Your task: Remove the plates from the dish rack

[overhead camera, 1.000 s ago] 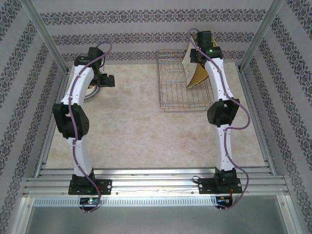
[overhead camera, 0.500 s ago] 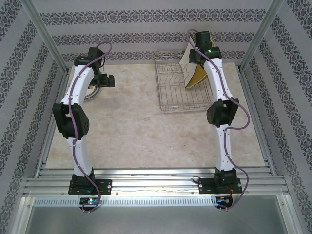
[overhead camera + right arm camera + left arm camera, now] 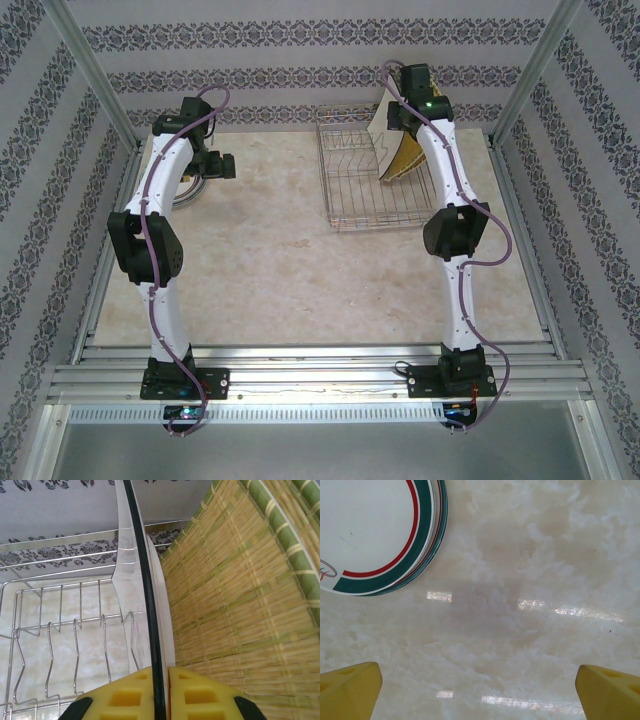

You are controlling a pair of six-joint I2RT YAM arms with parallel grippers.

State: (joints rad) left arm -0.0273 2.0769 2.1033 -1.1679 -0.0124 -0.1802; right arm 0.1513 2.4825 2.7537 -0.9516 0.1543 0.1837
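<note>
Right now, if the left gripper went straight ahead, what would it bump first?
Probably the bare marble table. The left gripper, open, points down at it, with the stacked plates off to one side.

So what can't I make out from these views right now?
Stacked plates: left wrist view, cut off by frame edge; count unclear. In the top view the left arm covers them.
Woven plates: right wrist view, overlapping; number unclear.
White plate in the right gripper: edge-on, face unseen.
</note>
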